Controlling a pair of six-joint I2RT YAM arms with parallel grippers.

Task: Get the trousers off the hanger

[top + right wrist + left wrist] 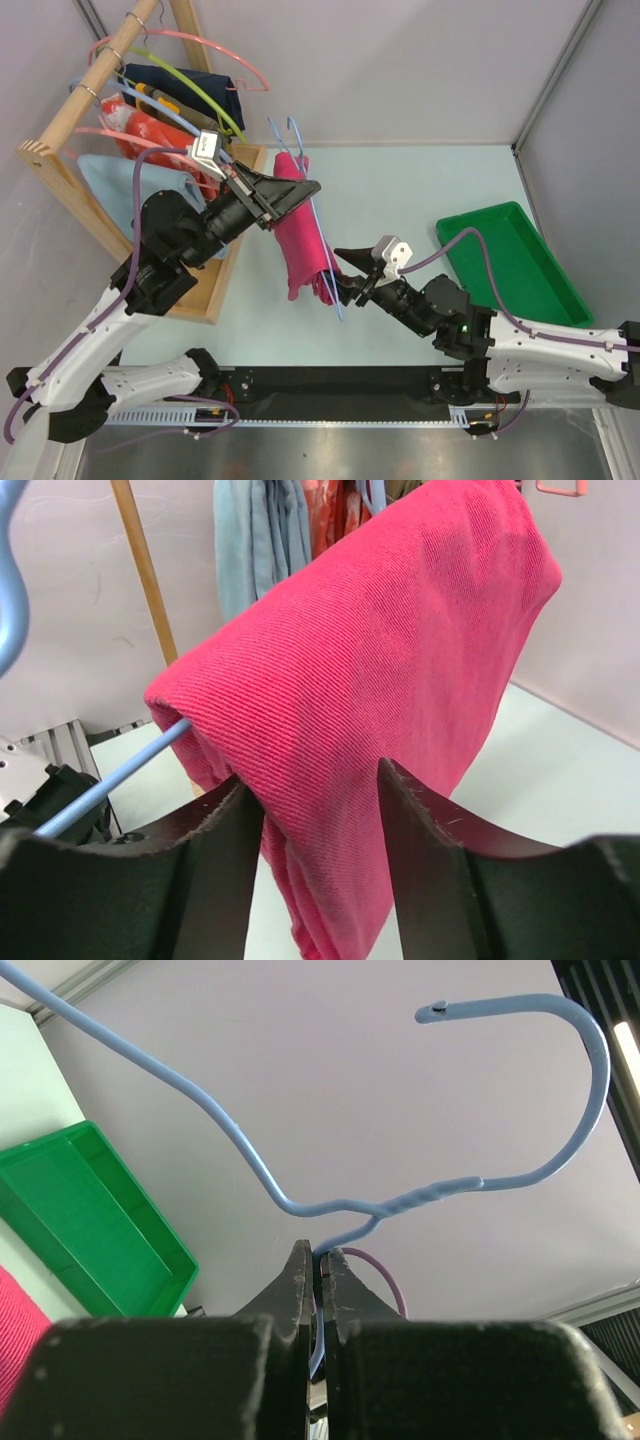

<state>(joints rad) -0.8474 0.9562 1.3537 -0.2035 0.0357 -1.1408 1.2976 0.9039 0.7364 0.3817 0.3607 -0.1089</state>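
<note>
With the left gripper (pixel 318 1260) clamped on the neck of the light-blue wire hanger (pixel 400 1203), the magenta trousers (pixel 380 650) draped over its bar hang straight ahead of the nearer right gripper (pixel 310 780), whose spread jaws straddle the cloth's lower fold.

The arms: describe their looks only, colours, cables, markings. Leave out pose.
Both the left arm and right arm have white shells with black joints. A purple cable runs along each. Each wrist carries a pale camera block. The fingers are black and tapered. A green light glows on the right arm.
</note>
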